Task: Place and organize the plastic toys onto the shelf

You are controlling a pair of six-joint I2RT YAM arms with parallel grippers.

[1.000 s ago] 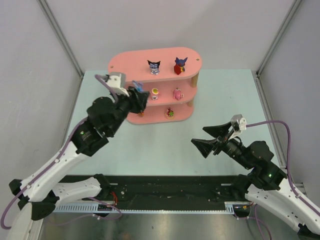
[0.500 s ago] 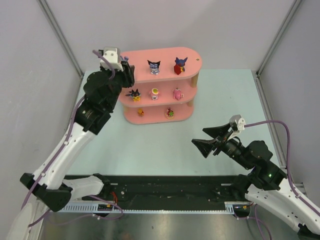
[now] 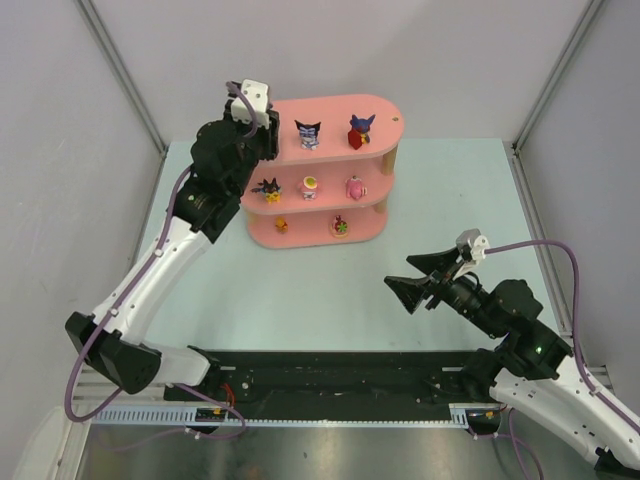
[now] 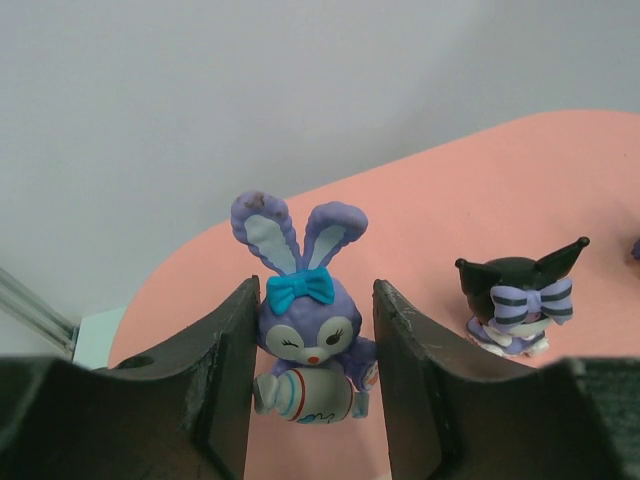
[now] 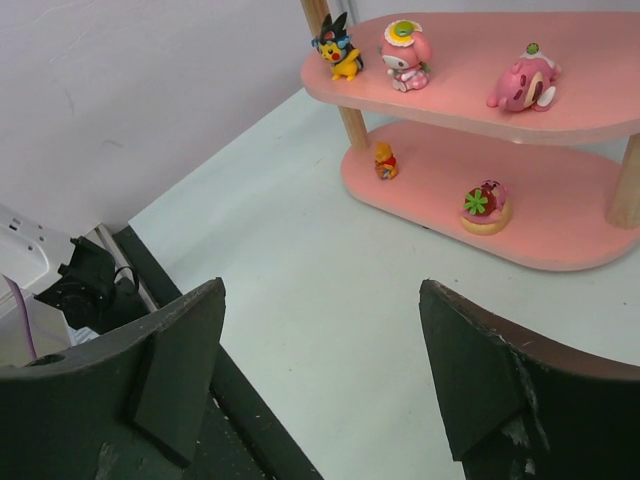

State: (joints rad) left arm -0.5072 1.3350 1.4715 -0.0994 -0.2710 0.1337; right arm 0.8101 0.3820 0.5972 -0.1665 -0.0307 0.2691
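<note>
The right gripper is held well above the tabletop, nearest the arm bases. Its fingers are spread wide and nothing is carried between them. It is pointed towards the shelf but is kept well apart from it.

On the lowest board an orange figure and a red round toy are seen. On the middle board a yellow figure, a pink figure and a pink toy lying over are set in a row.

Farthest off, at the left end of the top board, the left gripper is clamped on the blue-purple rabbit, which is held upright. Near it the black-eared figurine is stood on the same board, with the red-purple figurine beyond.

The step in hand is judged to be the setting of the rabbit on the top tier. Whether its base is touching the board cannot be told. For the next move, the rabbit would need to be lowered until seated. The fingers would then be parted and drawn back without the black-eared figurine being knocked.
</note>
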